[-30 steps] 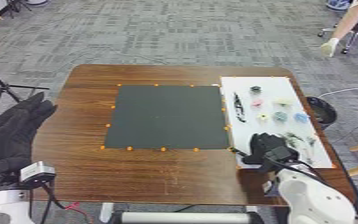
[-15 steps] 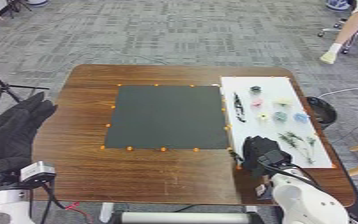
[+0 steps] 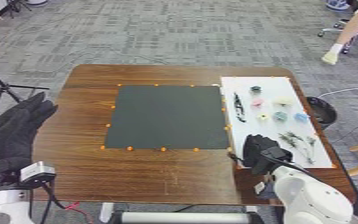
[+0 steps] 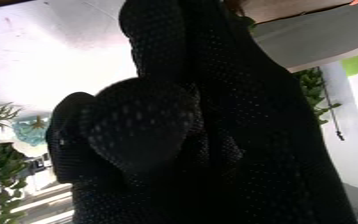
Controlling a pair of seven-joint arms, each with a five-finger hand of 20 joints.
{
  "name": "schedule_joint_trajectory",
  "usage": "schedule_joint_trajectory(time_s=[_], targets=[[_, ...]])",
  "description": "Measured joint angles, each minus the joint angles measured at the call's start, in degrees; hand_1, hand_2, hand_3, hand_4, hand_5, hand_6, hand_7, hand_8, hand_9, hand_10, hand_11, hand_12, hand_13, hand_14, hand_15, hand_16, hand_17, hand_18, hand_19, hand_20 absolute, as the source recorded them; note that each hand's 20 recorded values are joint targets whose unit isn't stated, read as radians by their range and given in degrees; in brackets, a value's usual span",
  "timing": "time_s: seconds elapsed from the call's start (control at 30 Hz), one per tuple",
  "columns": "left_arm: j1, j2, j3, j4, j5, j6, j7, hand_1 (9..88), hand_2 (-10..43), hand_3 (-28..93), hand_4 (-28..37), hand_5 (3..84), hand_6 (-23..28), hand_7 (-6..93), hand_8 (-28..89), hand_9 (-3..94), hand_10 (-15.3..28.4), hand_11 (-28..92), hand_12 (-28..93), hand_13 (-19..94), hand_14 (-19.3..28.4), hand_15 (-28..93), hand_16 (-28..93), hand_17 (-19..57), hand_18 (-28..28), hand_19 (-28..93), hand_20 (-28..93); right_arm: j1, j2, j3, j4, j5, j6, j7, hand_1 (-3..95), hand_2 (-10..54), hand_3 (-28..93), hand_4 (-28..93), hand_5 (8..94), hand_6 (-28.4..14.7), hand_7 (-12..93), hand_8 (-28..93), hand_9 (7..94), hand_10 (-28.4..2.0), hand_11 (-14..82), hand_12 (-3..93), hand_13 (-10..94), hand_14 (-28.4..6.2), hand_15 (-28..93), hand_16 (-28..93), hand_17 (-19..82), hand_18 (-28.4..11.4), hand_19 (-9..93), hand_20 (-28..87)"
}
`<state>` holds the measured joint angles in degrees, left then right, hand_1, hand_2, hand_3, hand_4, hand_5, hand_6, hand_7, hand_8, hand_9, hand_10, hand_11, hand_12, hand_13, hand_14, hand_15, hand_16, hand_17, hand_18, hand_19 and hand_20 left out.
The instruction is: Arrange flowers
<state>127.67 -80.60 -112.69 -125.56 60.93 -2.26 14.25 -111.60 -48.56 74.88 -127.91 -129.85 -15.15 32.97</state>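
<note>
Over the near left corner of the white board (image 3: 254, 86) is my right hand (image 3: 262, 150), left of the green sprigs (image 3: 293, 140). Small flower heads lie farther up the board: pink (image 3: 257, 102), yellow (image 3: 263, 117), teal (image 3: 280, 116), blue (image 3: 302, 117), cream (image 3: 283, 101) and dark (image 3: 255, 89). In the right wrist view my right hand (image 4: 202, 130) hides what is behind it, with green leaves (image 4: 312, 92) beside it; whether it holds anything is unclear. At the table's left edge my left hand (image 3: 15, 130) is open, its fingers straight.
A dark square mat (image 3: 167, 117) with orange markers round it lies mid-table. On the white board's left side is a long black item (image 3: 238, 107). A black bin (image 3: 323, 111) stands beyond the brown table's (image 3: 171, 175) right edge.
My right hand has shifted left and slightly nearer, uncovering more of the green sprigs. My left hand has stayed still.
</note>
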Motion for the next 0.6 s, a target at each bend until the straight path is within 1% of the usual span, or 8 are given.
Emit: schedule_joint_trajectory(time_s=[0.17,0.4,0.6], targets=[[0.0,0.0,0.0,-0.01,0.0,0.0,-0.11,31.7,-2.5,67,-18.6,49.7,4.4,11.8,-7,47.9,14.9,20,12,37,19.2,24,0,7.0,12.9,12,20,0.01,0.12,-0.18,0.33,0.0,1.27,-0.23,64.0,-9.5,50,-1,81.0,-3.7,15,28,93.7,-9.4,21.9,35.3,94,-0.4,56,27,63,-13.4,89,43],[-0.04,0.04,0.01,-0.02,-0.02,0.0,-0.31,31.6,-2.5,67,-18.4,49.7,4.4,11.8,-7,47.9,14.9,21,12,37,19.3,24,0,7.0,13.0,12,21,0.61,0.54,-0.13,1.93,0.03,4.7,-0.79,63.9,-9.5,51,-1,81.2,-3.8,16,28,93.7,-9.0,22.8,35.5,94,-0.2,57,26,64,-13.0,89,43],[-0.12,0.14,0.01,-0.02,-0.08,0.0,-0.47,31.7,-2.5,67,-18.7,49.7,4.4,11.8,-7,47.9,14.9,21,12,37,19.3,24,0,7.0,13.0,12,21,1.46,1.03,1.07,1.61,0.64,6.01,-1.22,63.6,-9.5,52,-2,81.2,-3.8,16,27,93.7,-9.0,23.4,35.3,94,0.2,58,26,64,-13.0,90,43]])
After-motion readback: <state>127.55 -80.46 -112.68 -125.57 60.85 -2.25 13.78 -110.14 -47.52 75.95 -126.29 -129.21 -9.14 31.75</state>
